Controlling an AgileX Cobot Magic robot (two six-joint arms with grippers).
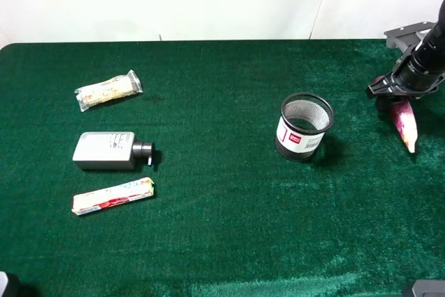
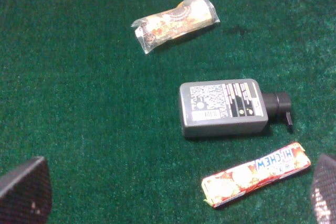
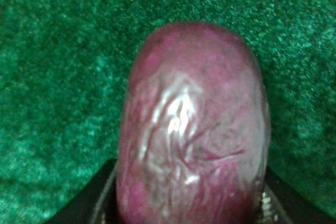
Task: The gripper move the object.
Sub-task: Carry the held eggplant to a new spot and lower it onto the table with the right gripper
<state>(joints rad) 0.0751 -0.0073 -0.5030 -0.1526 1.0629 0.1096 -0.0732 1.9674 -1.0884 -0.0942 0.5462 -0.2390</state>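
Note:
The object, a purple-magenta vegetable [image 1: 403, 124] with a cream pointed tip, is at the far right of the green table. My right gripper [image 1: 396, 97] is shut on its thick end, and the tip slants toward the table's front. In the right wrist view the vegetable [image 3: 191, 124] fills the frame between the dark fingers [image 3: 92, 203] of the gripper [image 3: 186, 211]. I cannot tell whether the tip touches the cloth. My left gripper [image 2: 176, 192] is open and empty, its fingertips [image 2: 23, 190] wide apart above the left items.
A black mesh cup [image 1: 304, 127] stands upright left of the vegetable. On the left lie a wrapped snack [image 1: 108, 90], a grey rectangular bottle [image 1: 108, 151] and a white-and-red snack bar [image 1: 112, 196]. The table's right edge is close to the right gripper.

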